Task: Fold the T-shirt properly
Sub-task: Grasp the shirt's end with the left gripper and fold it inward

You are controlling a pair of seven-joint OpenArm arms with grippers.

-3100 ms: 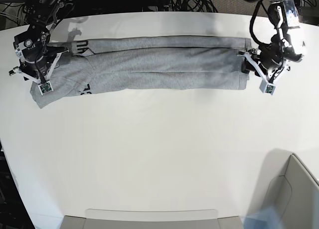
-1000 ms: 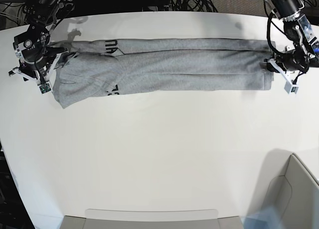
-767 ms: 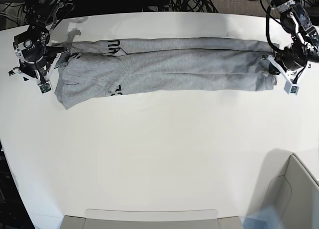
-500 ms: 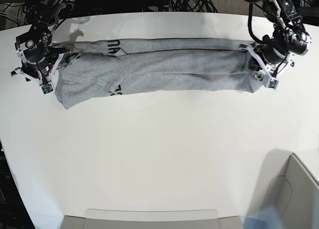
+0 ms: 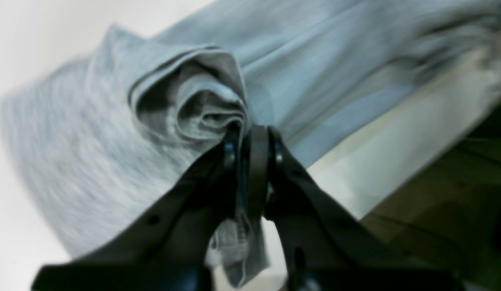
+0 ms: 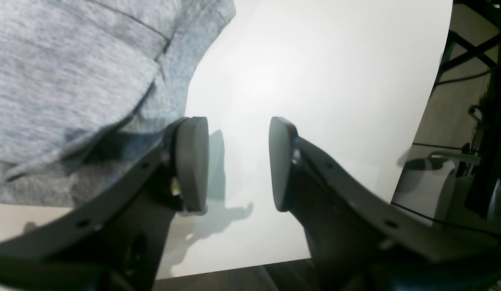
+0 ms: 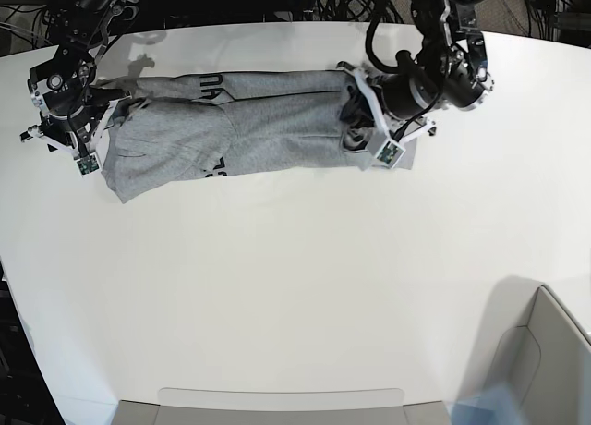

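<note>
The heather-grey T-shirt [image 7: 249,129] lies as a long narrow band across the back of the white table [image 7: 295,277], with black lettering showing near its left end. My left gripper [image 7: 358,131] is shut on the shirt's right end and holds it bunched and lifted over the band. In the left wrist view the black fingers [image 5: 256,161] pinch a rolled fold of the T-shirt [image 5: 113,133]. My right gripper [image 7: 97,120] stands open at the shirt's left end. In the right wrist view its pads [image 6: 192,161] have only bare table between them, and the T-shirt [image 6: 60,81] lies just beside them.
A grey bin [image 7: 545,351] stands at the front right corner and a flat grey tray [image 7: 277,406] at the front edge. Black cables [image 7: 351,0] run behind the table. The table's edge [image 6: 420,121] is close to the right gripper.
My left gripper has swept left from the table's right side towards the middle, dragging the shirt's right end with it, so the band is now shorter. The right arm has stayed put.
</note>
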